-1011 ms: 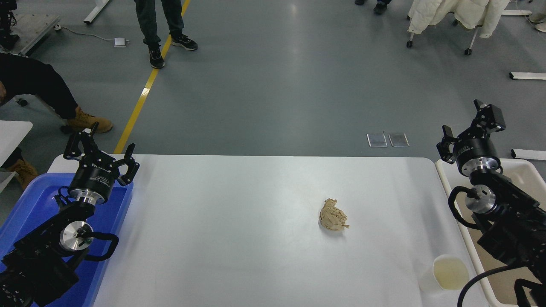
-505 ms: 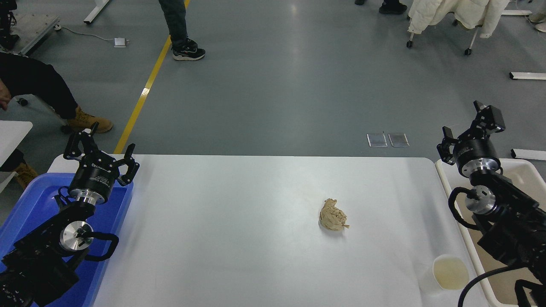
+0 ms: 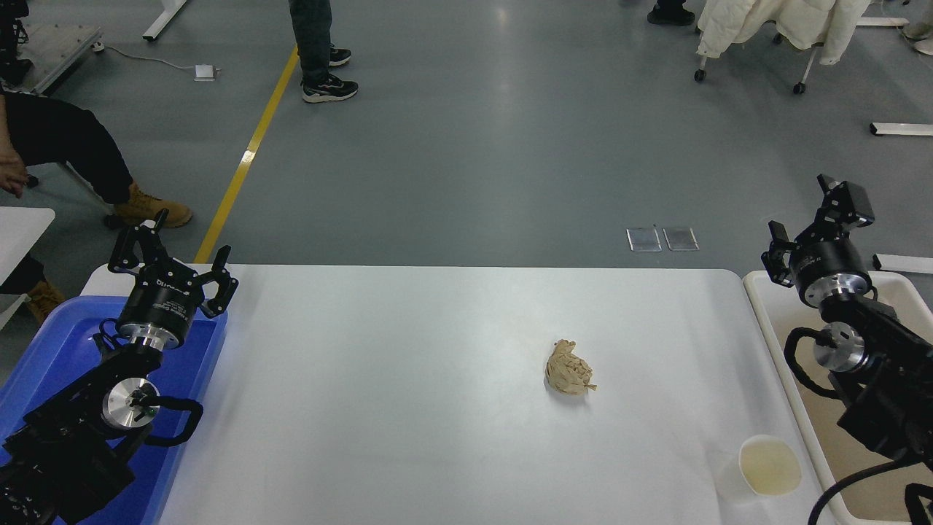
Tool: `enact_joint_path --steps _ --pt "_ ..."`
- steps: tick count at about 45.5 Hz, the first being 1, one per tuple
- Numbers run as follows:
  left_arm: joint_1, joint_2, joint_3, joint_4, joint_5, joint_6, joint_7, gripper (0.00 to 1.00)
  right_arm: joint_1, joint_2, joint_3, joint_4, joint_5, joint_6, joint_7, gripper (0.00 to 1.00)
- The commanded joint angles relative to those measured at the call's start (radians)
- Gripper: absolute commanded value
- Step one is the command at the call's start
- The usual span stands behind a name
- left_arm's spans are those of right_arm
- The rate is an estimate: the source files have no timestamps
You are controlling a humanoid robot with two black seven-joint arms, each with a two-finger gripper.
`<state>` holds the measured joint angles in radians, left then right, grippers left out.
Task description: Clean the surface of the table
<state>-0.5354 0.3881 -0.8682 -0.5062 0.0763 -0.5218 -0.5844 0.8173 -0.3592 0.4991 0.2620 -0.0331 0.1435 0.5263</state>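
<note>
The white table surface (image 3: 408,379) fills the lower picture. A crumpled tan paper ball (image 3: 569,368) lies on it right of centre. A pale paper cup (image 3: 767,467) stands near the front right corner. My right gripper (image 3: 816,211) is open and empty above the cream-white bin (image 3: 774,321), well to the right of the paper ball. My left gripper (image 3: 169,251) is open and parked at the lower left over the blue tray (image 3: 51,357).
The blue tray sits off the table's left end, the cream-white bin off its right end. A seated person's leg and boot (image 3: 149,211) are at the far left. Another person's feet (image 3: 328,73) stand on the floor beyond, by a yellow line.
My right arm has drawn a little to the right, further over the cream-white bin. The standing person has walked to the right. The paper ball, cup and left arm have not moved.
</note>
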Motion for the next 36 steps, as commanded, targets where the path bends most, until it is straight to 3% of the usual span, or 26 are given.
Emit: enact_joint_path --steps 1,6,11,24,30,36 --pt "0.000 0.000 0.000 0.000 0.000 -0.001 0.000 1.00 0.002 -0.101 -0.109 0.074 -0.002 0.004 0.000 0.99" --pt "0.000 0.002 0.000 0.000 0.000 0.000 0.000 1.00 0.032 -0.208 -0.259 0.216 -0.040 0.005 0.000 0.99" --pt "0.000 0.000 0.000 0.000 -0.001 -0.001 0.000 1.00 0.120 -0.309 -0.411 0.313 -0.213 0.005 0.000 0.99" --pt "0.000 0.000 0.000 0.000 0.000 0.000 0.000 1.00 0.258 -0.339 -0.570 0.321 -0.784 0.018 0.001 0.99" --pt "0.000 0.002 0.000 0.000 0.000 0.000 0.000 1.00 0.328 -0.348 -0.706 0.361 -0.945 0.064 0.029 0.99" --pt "0.000 0.000 0.000 0.000 0.000 0.000 0.000 1.00 0.437 -0.460 -0.867 0.558 -1.060 0.085 0.069 0.99"
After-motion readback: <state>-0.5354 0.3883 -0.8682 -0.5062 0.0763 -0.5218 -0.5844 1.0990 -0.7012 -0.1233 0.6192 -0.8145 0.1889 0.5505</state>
